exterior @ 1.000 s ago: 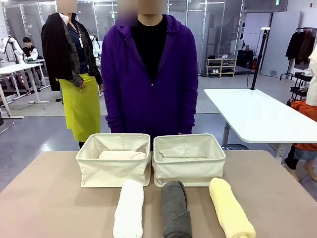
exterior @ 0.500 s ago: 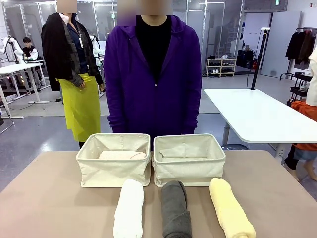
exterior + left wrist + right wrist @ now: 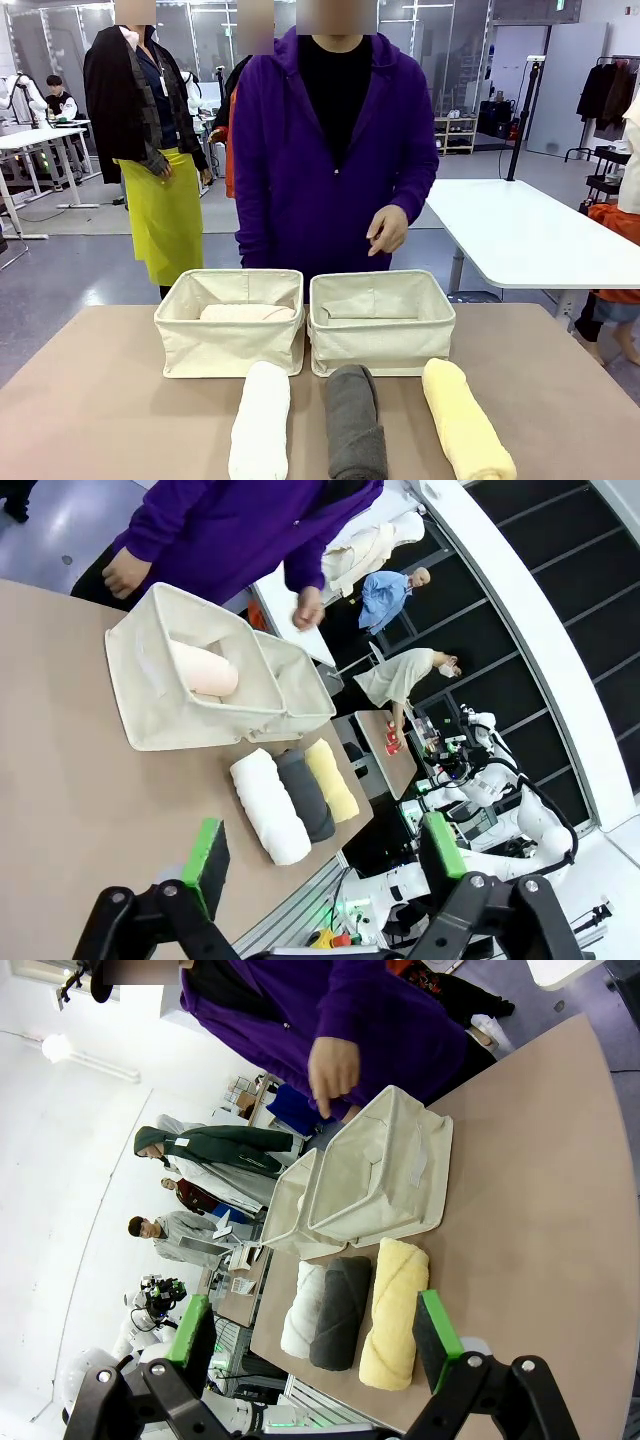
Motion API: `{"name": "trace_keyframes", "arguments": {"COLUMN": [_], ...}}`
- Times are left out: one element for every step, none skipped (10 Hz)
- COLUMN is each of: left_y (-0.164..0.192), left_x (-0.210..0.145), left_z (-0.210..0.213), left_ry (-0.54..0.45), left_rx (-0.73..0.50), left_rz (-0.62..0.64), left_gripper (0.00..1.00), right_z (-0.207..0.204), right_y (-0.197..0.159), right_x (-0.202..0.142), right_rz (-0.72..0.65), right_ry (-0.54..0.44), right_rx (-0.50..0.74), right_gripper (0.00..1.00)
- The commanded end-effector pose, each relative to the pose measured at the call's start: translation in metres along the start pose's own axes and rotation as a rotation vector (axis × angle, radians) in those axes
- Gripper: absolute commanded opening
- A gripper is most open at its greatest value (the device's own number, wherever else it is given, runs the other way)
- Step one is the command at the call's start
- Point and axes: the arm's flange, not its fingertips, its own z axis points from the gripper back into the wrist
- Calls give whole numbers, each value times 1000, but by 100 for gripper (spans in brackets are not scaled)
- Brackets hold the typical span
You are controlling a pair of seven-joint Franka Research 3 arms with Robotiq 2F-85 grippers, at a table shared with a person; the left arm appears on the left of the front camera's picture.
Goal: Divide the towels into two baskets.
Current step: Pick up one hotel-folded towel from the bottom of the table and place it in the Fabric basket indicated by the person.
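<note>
Two cream canvas baskets stand side by side at the table's far side. The left basket (image 3: 229, 325) holds a pale peach towel (image 3: 246, 313); the right basket (image 3: 381, 322) looks empty. In front of them lie a white towel (image 3: 261, 418), a dark grey towel (image 3: 355, 420) and a yellow towel (image 3: 466, 432), side by side. A person in a purple hoodie stands behind the baskets with one hand (image 3: 387, 229) raised above the right basket. My left gripper (image 3: 325, 855) hangs open above the table, well away from the towels. My right gripper (image 3: 312, 1340) is open too, above the near table edge.
The brown tabletop (image 3: 90, 400) has free room left and right of the towels. A white table (image 3: 520, 235) stands behind at the right. Other people stand farther off in the room.
The person has shifted to the right and raised one hand in front of the body, above the right basket. Towels and baskets have not moved.
</note>
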Motion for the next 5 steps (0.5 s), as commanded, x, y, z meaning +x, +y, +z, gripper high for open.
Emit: {"name": "trace_keyframes", "arguments": {"left_y": [-5,-5,-5,-5,-5], "left_x": [1,1,1,1,1], "left_z": [2,2,2,2,2], "left_ry": [-3,-3,-3,-3,-3], "left_rx": [-9,-9,-9,-9,-9], "left_rz": [-11,-11,-11,-11,-11], "left_gripper": [97,97,97,97,97], "right_z": [1,1,1,1,1], "right_y": [3,3,3,3,3], "right_x": [-1,-1,-1,-1,-1], "right_rz": [8,8,8,8,8], "right_ry": [-5,-5,-5,-5,-5], "right_rx": [12,12,12,12,12], "right_gripper": [100,100,100,100,100]}}
